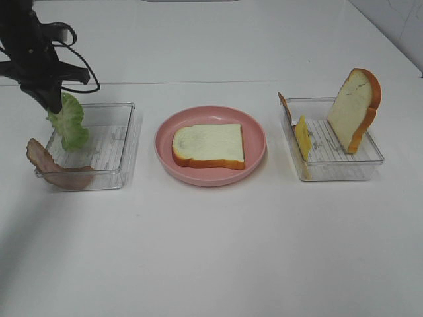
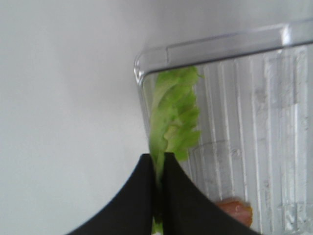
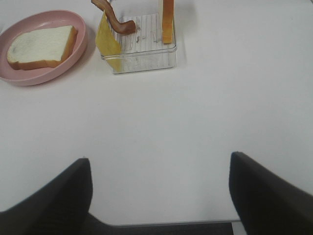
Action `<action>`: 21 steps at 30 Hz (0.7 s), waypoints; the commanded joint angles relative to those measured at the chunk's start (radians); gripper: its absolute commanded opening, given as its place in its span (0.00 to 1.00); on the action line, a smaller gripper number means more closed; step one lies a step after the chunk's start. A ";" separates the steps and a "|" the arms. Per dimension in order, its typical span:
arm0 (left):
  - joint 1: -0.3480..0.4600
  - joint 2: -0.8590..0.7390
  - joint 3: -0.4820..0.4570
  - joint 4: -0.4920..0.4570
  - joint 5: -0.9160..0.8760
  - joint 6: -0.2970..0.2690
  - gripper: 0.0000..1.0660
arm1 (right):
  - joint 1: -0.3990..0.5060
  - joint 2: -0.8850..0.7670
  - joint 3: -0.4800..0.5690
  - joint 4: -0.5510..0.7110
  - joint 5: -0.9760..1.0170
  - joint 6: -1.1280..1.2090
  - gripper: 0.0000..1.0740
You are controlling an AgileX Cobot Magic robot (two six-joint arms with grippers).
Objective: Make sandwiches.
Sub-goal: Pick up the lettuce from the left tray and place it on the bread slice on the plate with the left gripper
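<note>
Hanging limp, the lettuce (image 1: 69,125) is clamped at its edge by the left jaws; light, soft handling is expected. The right jaws are spread, empty.

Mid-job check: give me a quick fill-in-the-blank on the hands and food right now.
The left hand is shut on the green ____.
One bread slice lies flat on the pink ____.
The right hand hangs ____ above the table.
In the high view, the yellow cheese leans in the ____ tray.
Missing: lettuce; plate; open; right.
</note>
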 commanded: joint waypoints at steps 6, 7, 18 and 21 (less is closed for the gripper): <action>-0.057 -0.066 -0.126 -0.090 0.090 0.000 0.00 | 0.000 -0.030 0.003 0.000 -0.008 -0.005 0.70; -0.075 -0.088 -0.135 -0.117 0.090 0.001 0.00 | 0.000 -0.030 0.003 0.000 -0.008 -0.005 0.70; -0.211 -0.151 -0.143 -0.304 0.090 0.016 0.00 | 0.000 -0.030 0.003 0.000 -0.008 -0.005 0.70; -0.256 -0.150 -0.143 -0.382 0.090 0.051 0.00 | 0.000 -0.030 0.003 0.000 -0.008 -0.005 0.70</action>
